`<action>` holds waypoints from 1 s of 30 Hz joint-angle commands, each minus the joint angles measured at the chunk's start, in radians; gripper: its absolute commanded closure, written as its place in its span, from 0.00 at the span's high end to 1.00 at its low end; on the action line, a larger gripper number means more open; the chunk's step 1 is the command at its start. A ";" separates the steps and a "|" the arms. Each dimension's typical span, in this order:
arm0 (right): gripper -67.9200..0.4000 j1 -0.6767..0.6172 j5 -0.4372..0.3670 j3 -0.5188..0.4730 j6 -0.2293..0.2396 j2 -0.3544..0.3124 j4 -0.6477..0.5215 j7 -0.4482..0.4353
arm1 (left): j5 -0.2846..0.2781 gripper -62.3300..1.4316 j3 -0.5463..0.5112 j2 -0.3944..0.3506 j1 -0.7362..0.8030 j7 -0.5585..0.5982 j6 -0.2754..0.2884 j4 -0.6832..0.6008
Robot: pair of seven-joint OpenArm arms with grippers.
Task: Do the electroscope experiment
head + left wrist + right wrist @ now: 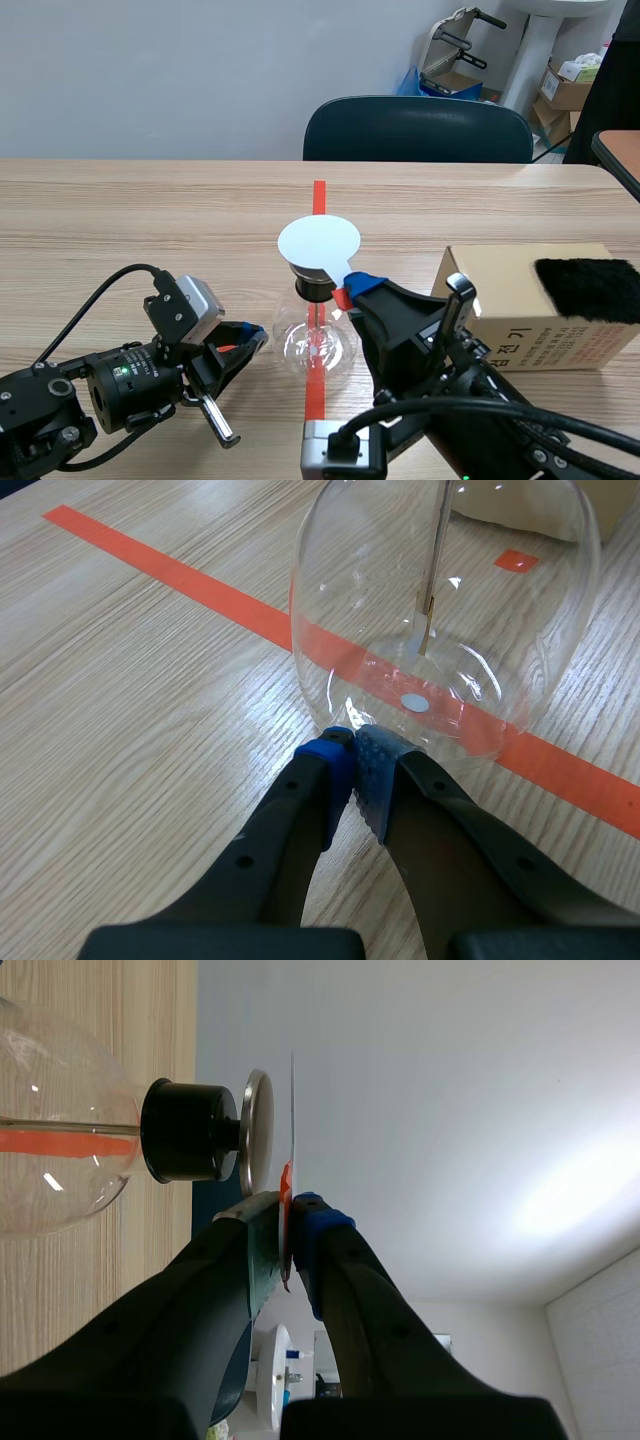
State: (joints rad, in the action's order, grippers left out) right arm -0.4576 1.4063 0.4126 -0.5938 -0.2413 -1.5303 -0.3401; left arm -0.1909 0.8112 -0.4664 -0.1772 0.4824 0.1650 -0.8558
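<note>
The electroscope is a clear glass flask (318, 345) with a black stopper (185, 1131) and a metal top disc (257, 1128), standing on the orange tape line. A thin rod with leaves (430, 590) hangs inside the flask (440, 610). My right gripper (350, 290) is shut on the orange tab (286, 1195) of a round white plate (318, 241), which hovers just above the metal disc with a small gap. My left gripper (353, 742) is shut on nothing, low on the table, its tips at the flask's base.
A cardboard box (530, 310) stands at the right with a black fur cloth (587, 288) lying on top. A dark chair (418, 130) stands behind the table's far edge. The tape line (200, 585) runs under the flask.
</note>
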 commanded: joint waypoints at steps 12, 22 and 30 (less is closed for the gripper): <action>0.03 0.017 -0.003 -0.006 -0.010 -0.002 -0.015 -0.003 | -0.006 0.07 -0.002 0.000 -0.002 0.013 0.002 -0.014; 0.03 0.017 -0.003 -0.006 -0.010 -0.002 -0.015 -0.003 | -0.006 0.07 -0.002 0.000 0.000 0.013 0.002 -0.014; 0.03 0.017 -0.003 -0.006 -0.010 -0.002 -0.015 -0.003 | -0.006 0.07 -0.002 0.000 0.012 0.014 0.002 -0.014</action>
State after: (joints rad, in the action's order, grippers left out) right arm -0.4576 1.4063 0.4126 -0.5938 -0.2413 -1.5303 -0.3401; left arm -0.1909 0.8112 -0.4664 -0.1719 0.4824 0.1650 -0.8558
